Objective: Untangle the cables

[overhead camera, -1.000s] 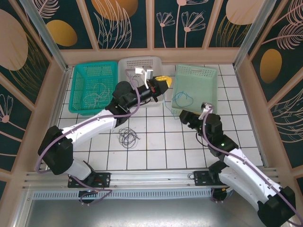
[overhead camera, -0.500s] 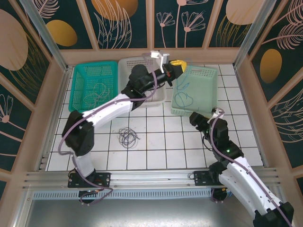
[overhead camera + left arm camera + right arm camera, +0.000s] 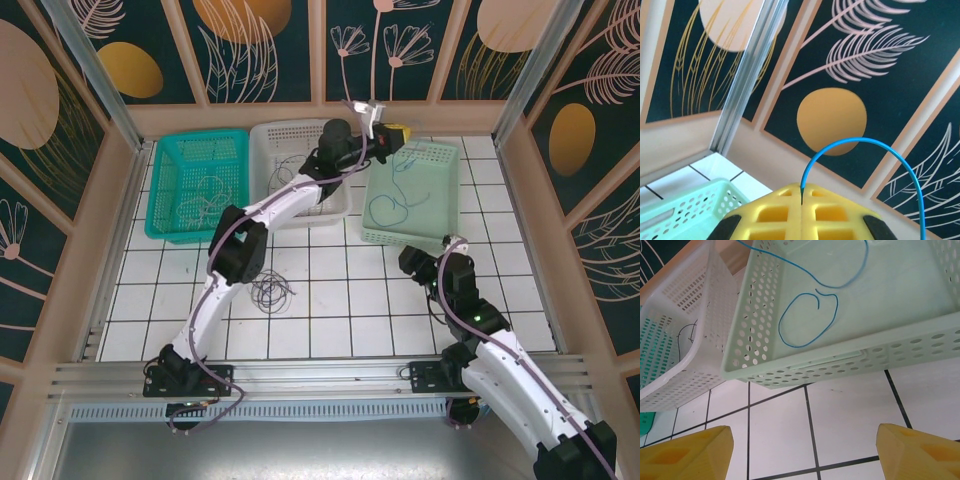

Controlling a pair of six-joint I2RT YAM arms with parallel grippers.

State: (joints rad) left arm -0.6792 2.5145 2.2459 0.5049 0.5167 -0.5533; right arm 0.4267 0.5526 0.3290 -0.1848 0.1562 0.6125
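Above the far edge of the pale-green perforated plastic basket (image 3: 440, 190), the left gripper (image 3: 396, 133) was clamped on a thin blue cable (image 3: 865, 142); the right gripper (image 3: 410, 260) hung with fingers apart over the white-tiled counter (image 3: 330, 300).

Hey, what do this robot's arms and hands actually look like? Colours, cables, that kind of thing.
The left arm and right arm are built from white shell links with black joint housings. A thick lilac cable loops along each. The left hand and right hand have blocky yellow fingers with moulded square recesses.
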